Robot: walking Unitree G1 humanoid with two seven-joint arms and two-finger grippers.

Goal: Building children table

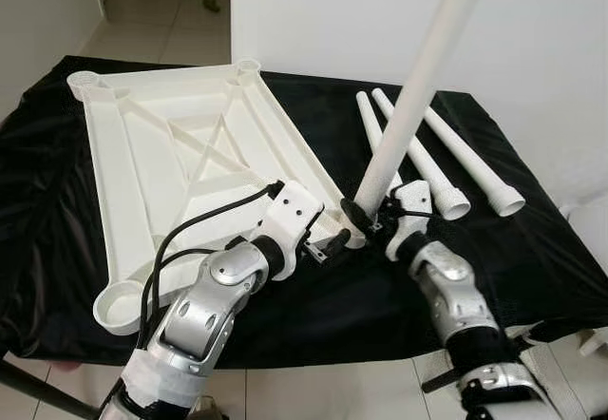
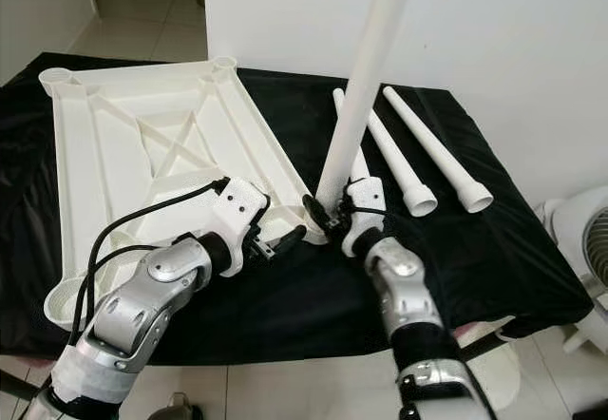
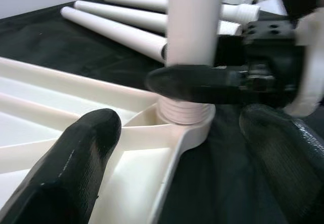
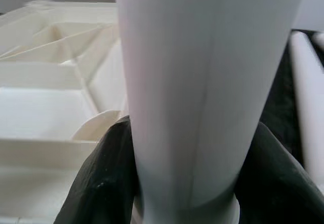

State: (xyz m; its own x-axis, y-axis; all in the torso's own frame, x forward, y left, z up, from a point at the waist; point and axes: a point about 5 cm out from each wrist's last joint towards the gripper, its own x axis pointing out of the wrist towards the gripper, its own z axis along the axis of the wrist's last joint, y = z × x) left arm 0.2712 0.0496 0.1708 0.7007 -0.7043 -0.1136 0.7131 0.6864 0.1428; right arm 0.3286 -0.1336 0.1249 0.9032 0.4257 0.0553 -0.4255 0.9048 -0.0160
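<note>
Right now I have the right gripper [image 1: 366, 219] with its jaws clamped around the base of a long white plastic table leg [image 1: 410, 105], which stands tilted in the near right corner socket of the upturned white plastic tabletop [image 1: 180, 168]. My left gripper [image 1: 334, 246] sits just beside that corner, jaws spread wide, holding nothing. Three more white legs [image 1: 454, 159] lie on the black-draped counter [image 1: 532, 249] to the right.
</note>
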